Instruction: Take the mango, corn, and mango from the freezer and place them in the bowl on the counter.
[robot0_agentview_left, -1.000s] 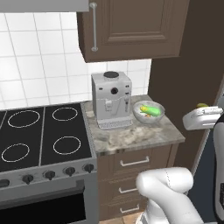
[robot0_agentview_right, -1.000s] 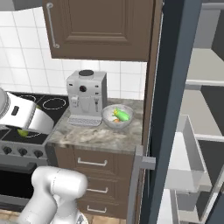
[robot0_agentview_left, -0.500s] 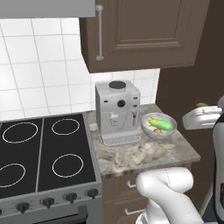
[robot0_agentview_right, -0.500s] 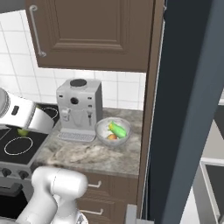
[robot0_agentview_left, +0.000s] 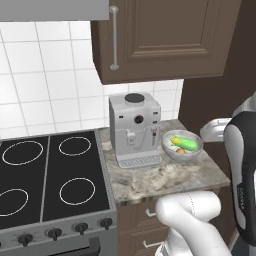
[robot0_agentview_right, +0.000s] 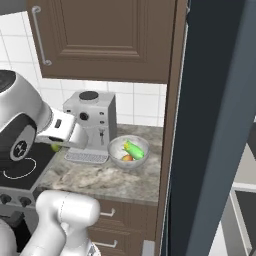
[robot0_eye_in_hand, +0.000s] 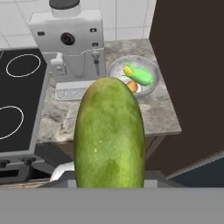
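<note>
The big green oval mango (robot0_eye_in_hand: 109, 133) stands close before the hand camera, its long axis running straight out along the gripper, so the fingers must be closed around its near end; the tips themselves are hidden behind the fruit. In the right base view a small patch of the same green peeks out beneath the white forearm.

The round, shallow, whitish-grey speckled bowl (robot0_eye_in_hand: 114, 70) is the landmark. It sits on the grey-beige marbled stone counter (robot0_eye_in_hand: 159, 111), just to the right of the boxy silver-white coffee machine (robot0_agentview_left: 134, 129), with the dark brown side panel of the tall unit (robot0_eye_in_hand: 188, 78) close on its far right. Inside it already lie a green-husked ear of corn (robot0_eye_in_hand: 139, 75) and an orange-red mango (robot0_eye_in_hand: 132, 86), touching each other.

From the hand, the bowl lies ahead and a little to the right of the held mango's tip, and lower down; the fruit is not yet over the rim. My judgement: this is the last of the three pieces, and the coming move is a forward reach, slightly rightward, to bring the mango above the bowl's open left part before lowering and letting go, keeping clear of the coffee machine's spout
</note>
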